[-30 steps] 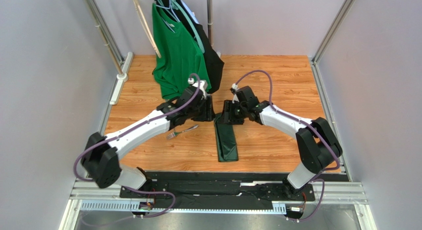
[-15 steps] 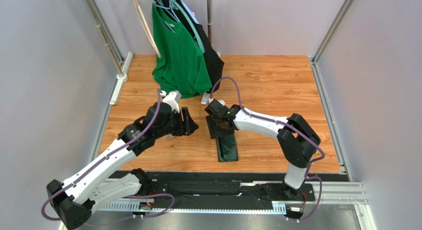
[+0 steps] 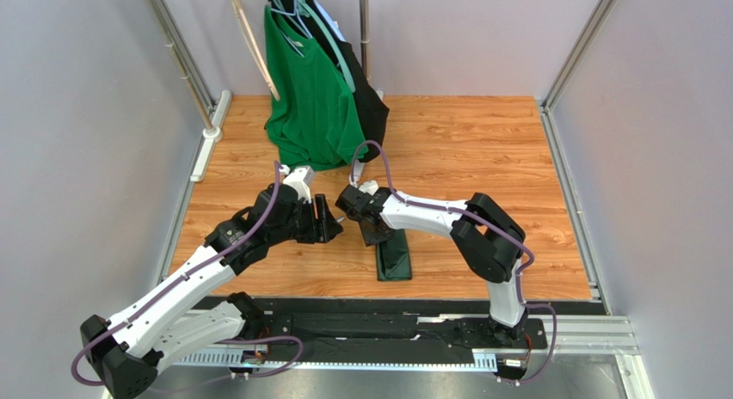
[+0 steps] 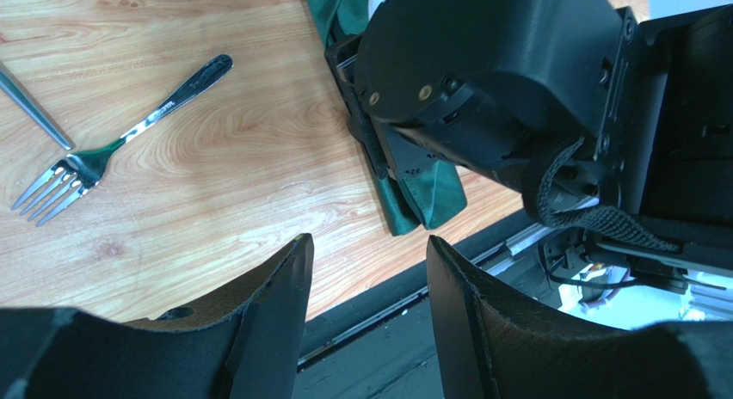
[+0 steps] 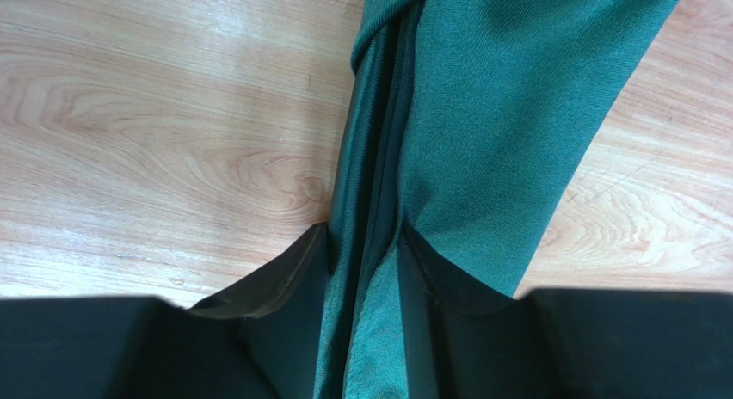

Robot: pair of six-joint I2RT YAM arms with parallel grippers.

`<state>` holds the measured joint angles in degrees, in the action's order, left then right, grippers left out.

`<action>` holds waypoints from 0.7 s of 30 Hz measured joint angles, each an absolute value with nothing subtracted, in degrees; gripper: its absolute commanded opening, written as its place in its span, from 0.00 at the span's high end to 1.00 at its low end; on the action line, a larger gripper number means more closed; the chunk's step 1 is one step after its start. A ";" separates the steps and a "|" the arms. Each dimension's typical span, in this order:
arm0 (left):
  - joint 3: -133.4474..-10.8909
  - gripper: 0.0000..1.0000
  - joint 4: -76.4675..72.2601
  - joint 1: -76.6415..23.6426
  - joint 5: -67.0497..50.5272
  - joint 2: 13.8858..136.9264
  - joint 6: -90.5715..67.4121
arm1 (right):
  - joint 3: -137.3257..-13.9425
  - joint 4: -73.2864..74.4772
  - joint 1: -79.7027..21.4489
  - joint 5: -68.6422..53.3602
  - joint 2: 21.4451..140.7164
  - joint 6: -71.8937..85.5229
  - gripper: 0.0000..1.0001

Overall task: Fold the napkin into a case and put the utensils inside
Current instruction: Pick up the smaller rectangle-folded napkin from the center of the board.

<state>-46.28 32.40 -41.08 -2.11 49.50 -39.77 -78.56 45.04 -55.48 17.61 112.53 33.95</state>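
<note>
Napkin point(image 3: 396, 260), folded into a narrow dark green strip, lay on the table point(image 3: 482, 150) a little toward 6 o'clock from its middle, with its length running from 12 to 6 o'clock. You had the right end effector point(image 5: 363, 244) down on the strip's 12 o'clock end. Its two fingers point(image 5: 275, 291) pressed on either side of a raised fold of the cloth and gripped it, and the layered edges of that fold showed between them.

Your left end effector point(image 4: 366, 244) hung just beside the right one, at its 9 o'clock, with its fingers spread and nothing between them. In its wrist view the fork point(image 4: 95, 158) lay flat on the wood at about 10 o'clock, apart from the napkin, with its tines toward 8 o'clock and its handle toward 2 o'clock. The slim handle of a second utensil point(image 4: 34, 111) lay near the fork at the frame's 9 o'clock edge.

At the table's 12 o'clock edge hung a bright green T-shirt point(image 3: 310, 98), with a black garment point(image 3: 372, 107) beside it.
</note>
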 measured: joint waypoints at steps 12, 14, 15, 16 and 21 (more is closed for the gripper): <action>-46.15 0.40 32.40 -40.71 -2.52 49.36 -39.75 | -83.83 51.35 -57.98 24.08 116.29 35.68 1.00; -46.15 0.40 32.42 -40.62 -2.50 49.28 -39.75 | -84.07 51.62 -58.00 23.97 116.11 35.79 1.00; -46.15 0.40 32.42 -40.53 -2.50 49.19 -39.77 | -84.07 51.59 -58.00 23.70 115.72 35.79 1.00; -46.15 0.40 32.45 -40.42 -2.48 49.15 -39.77 | -84.05 51.55 -58.00 23.20 115.11 35.77 1.00; -46.15 0.40 32.51 -40.07 -2.24 48.75 -39.75 | -80.34 45.28 -56.84 16.14 105.45 36.47 1.00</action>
<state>-46.15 32.51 -40.07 -2.24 48.75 -39.75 -80.34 45.28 -56.84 16.14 105.45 36.47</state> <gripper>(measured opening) 0.600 0.023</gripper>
